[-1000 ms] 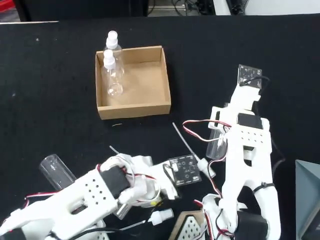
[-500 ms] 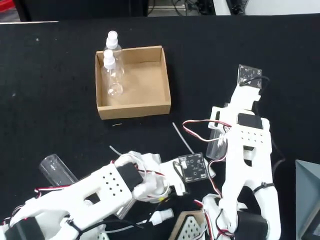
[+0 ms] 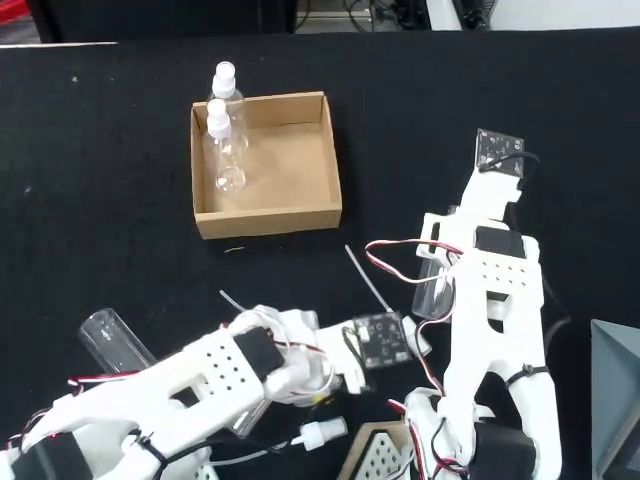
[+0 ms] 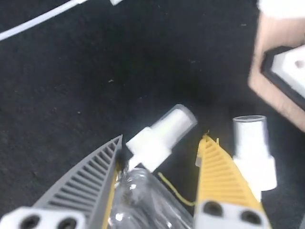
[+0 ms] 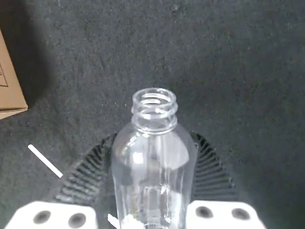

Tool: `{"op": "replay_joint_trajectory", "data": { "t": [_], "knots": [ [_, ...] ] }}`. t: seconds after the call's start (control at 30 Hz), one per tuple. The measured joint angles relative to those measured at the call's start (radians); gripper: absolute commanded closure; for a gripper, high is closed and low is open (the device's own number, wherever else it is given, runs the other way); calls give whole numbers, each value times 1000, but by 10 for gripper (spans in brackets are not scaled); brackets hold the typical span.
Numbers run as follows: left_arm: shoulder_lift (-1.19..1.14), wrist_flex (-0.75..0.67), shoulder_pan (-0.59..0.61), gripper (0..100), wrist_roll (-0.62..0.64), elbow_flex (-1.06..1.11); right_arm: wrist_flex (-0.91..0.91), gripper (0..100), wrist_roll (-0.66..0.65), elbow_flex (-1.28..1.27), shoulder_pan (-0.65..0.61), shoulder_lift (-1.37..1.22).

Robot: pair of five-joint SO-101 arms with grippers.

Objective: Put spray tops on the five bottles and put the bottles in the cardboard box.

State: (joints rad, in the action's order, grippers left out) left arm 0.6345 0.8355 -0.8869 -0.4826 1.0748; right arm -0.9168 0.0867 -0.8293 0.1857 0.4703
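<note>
Left jaws are part open around a loose spray top, a clear bottle (image 4: pixel 138 193) lying beneath them; the cardboard box (image 3: pixel 270 218) sits well apart across the bench (image 3: pixel 100 200). Right jaws clasp an uncapped bottle (image 5: pixel 153 143).

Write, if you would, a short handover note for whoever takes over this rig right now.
Left gripper: part open around a loose spray top. Right gripper: shut on an open-necked bottle.
Done: two topped bottles stand at the cardboard box's left side.
To do: pick up the left gripper's spray top; top the open-necked bottle and the two bare bottles lying on the table (another loose spray top lies by the left gripper); box all three.
</note>
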Motion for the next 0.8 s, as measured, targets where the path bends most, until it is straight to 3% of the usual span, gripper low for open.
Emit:
{"op": "replay_joint_trajectory", "data": {
  "t": [0.3, 0.8],
  "knots": [
    [0, -91, 101, 770, 11, 26, 0, 884, 0, 0, 0, 0],
    [0, -126, 302, 770, 230, -14, 0, 884, 0, 0, 0, 0]
  ]
}}
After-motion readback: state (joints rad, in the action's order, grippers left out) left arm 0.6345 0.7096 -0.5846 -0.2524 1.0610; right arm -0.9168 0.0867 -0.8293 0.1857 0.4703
